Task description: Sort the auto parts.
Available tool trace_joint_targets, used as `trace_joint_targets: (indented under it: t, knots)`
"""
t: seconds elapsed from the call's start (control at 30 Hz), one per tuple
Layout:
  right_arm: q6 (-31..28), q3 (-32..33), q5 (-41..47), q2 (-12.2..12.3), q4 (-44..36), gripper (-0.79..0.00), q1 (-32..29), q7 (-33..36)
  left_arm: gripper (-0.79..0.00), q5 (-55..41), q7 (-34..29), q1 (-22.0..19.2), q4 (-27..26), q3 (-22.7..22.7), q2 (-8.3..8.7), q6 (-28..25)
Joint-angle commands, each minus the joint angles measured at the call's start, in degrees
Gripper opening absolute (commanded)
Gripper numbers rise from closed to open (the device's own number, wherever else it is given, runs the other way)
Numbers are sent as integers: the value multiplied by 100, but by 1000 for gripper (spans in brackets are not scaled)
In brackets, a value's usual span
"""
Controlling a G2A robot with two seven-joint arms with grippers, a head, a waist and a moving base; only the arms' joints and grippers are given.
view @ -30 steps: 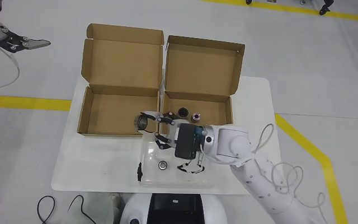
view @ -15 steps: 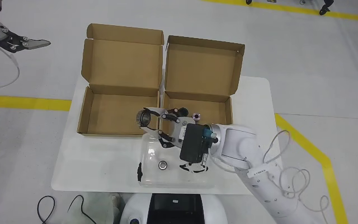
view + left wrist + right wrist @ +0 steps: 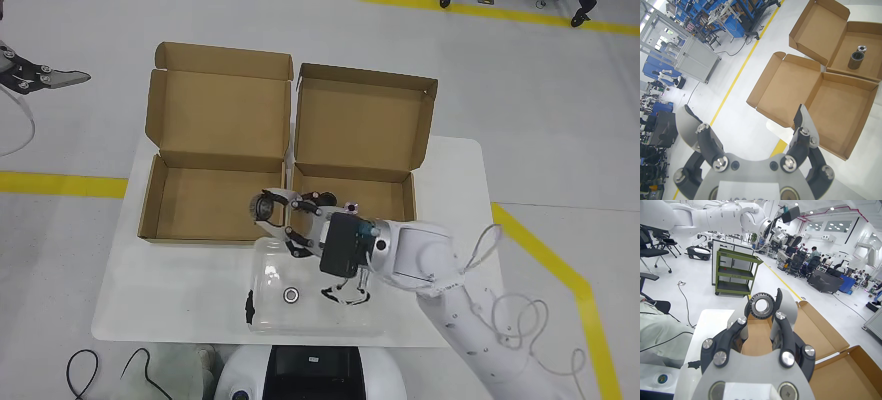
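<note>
- Top view: right tool (image 3: 269,211) clenched on a tapered roller bearing (image 3: 263,206), held above the front right corner of the left cardboard box (image 3: 195,205), just beside the wall next to the right cardboard box (image 3: 385,198).
- Same view: inside the right cardboard box, a dark cylindrical sleeve (image 3: 327,197) and a small metal bushing (image 3: 350,209), near each other. In front of the boxes on the white desk (image 3: 150,290), a clear tray (image 3: 300,318) with a small ring (image 3: 291,295) lying in it, not yet sorted. Left tool (image 3: 48,76) well apart from the desk, out over the floor.
- Left wrist view: left tool (image 3: 743,113) released, fingers spread wide with nothing between them, high up and off to the side of both boxes. Left cardboard box (image 3: 838,121) bare inside; sleeve (image 3: 856,61) and bushing (image 3: 861,48) standing upright in the box beyond it.
- Right wrist view: bearing (image 3: 762,316) pinched across its outer rim between both fingers (image 3: 786,302), bore turned toward the camera. Brown floor of a cardboard box below and beyond the fingertips.
- Step in hand, as judged: carrying the bearing from tray to box, most likely the empty left one, since the right one holds parts of another kind.
- Next move, as judged: calls for shifting farther in over the left box's floor, clear of the wall, then lowering before letting go. Released from here, could strike the rim or roll.
</note>
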Motion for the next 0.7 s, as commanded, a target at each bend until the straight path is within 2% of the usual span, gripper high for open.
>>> trace_joint_targets:
  t: [0.0, 0.27, 0.67]
  knots:
    - [0, -47, 32, -12, 153, -785, 26, 18, 0, 0, 0, 0, 0, 0, 0, 0]
    - [-37, -400, 244, -129, 1102, -785, 291, -127, 0, 0, 0, 0, 0, 0, 0, 0]
    - [426, -1052, 565, -456, 2428, -785, 940, 370, 0, 0, 0, 0, 0, 0, 0, 0]
